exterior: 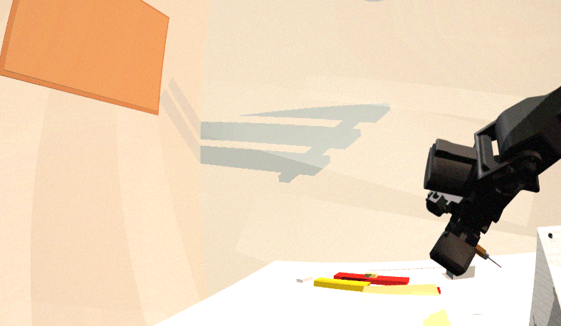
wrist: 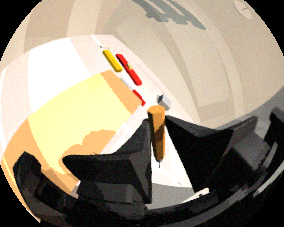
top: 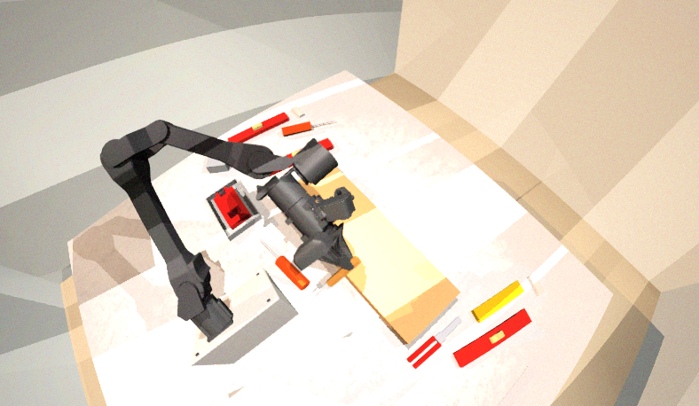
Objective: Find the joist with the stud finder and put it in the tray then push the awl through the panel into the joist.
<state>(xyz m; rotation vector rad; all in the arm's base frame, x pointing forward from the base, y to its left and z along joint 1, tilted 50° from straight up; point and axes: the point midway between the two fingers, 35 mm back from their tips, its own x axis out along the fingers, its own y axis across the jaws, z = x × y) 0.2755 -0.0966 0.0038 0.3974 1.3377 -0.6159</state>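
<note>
My gripper (top: 350, 266) (wrist: 156, 120) is shut on the awl (top: 336, 277) (exterior: 480, 250) (wrist: 159, 141), holding it by its orange-brown handle. The awl is tilted; in the top view its thin metal shaft points down-left, away from the panel. The fingertips are at the near long edge of the tan floor panel (top: 392, 242) (wrist: 75, 107); their exact height above it is hard to tell. The red stud finder (top: 230, 206) sits in the grey tray (top: 245, 230), left of the panel. No hole is discernible in the visible panel surface; part is hidden by the arm.
An orange-handled screwdriver (top: 291, 272) lies between tray and pale block (top: 246, 323). Red-handled pliers-like tool (top: 425, 352), yellow bar (top: 497, 301) (wrist: 112, 60) and red level (top: 493, 337) (wrist: 129, 69) lie past the panel's right end. More tools and a grey block (top: 218, 166) lie beyond its other end.
</note>
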